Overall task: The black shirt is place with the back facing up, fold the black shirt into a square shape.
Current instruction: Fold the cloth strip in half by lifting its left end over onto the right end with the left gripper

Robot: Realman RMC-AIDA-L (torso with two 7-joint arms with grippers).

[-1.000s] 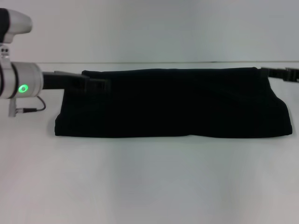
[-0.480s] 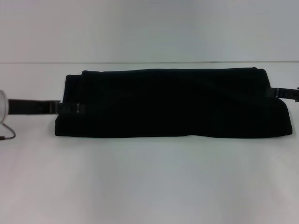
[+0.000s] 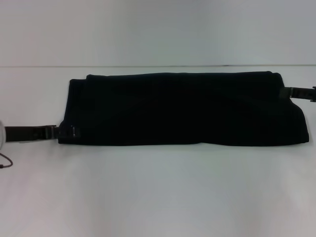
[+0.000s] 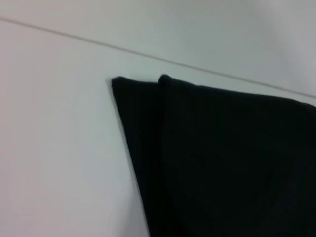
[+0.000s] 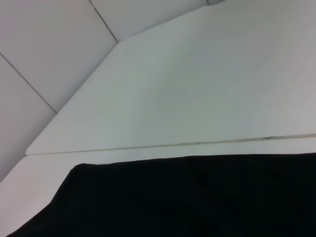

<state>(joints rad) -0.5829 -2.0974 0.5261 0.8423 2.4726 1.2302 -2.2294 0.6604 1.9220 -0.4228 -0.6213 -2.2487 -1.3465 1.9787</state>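
Note:
The black shirt lies on the white table as a long band folded across its width, no lettering showing. My left gripper reaches in low from the left and meets the shirt's near-left corner. My right gripper comes in from the right edge and hovers above the shirt's right end, about halfway along its depth. In the left wrist view, two layered corners of the shirt rest on the table. The right wrist view has the shirt's edge in front of bare table.
A seam in the table runs just behind the shirt, with more white tabletop beyond it. White tabletop stretches in front of the shirt. A thin cable hangs by my left wrist at the left edge.
My left gripper has slid from the shirt's far-left corner toward me along its left end, down to the near-left corner. My right gripper moved from the far-right corner to mid-depth of the right end.

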